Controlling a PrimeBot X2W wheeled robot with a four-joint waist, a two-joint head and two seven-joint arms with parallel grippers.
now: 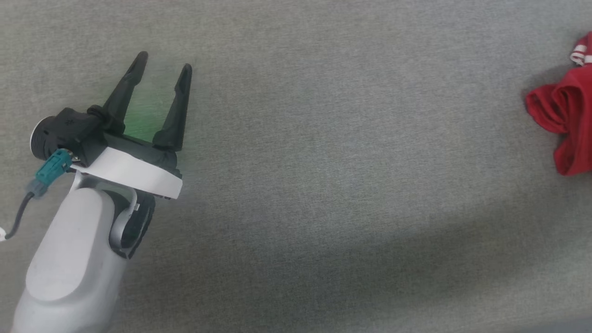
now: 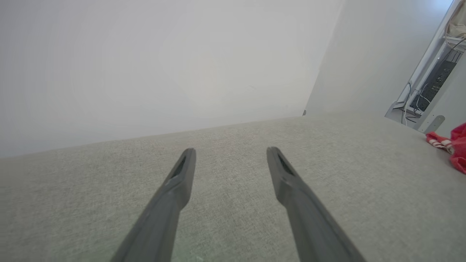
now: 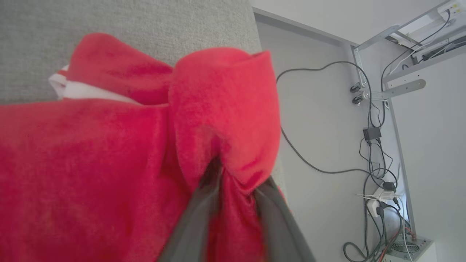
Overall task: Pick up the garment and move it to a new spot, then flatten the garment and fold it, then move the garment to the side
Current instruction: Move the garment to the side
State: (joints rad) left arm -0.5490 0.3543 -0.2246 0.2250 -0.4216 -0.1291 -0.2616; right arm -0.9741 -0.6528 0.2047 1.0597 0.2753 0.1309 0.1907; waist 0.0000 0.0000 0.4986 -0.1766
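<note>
shirt (image 1: 566,120) was cut off by the right edge in head view, most of it out of frame. right gripper (image 3: 236,178) tips were buried in blurred red cloth; couldn't tell if it gripped.

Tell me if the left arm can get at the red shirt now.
Doubtful without a long reach. The left gripper is open at the grey surface's left; the garment lies bunched at its far right. Nothing stands between them, and the right gripper is in the fabric.
</note>
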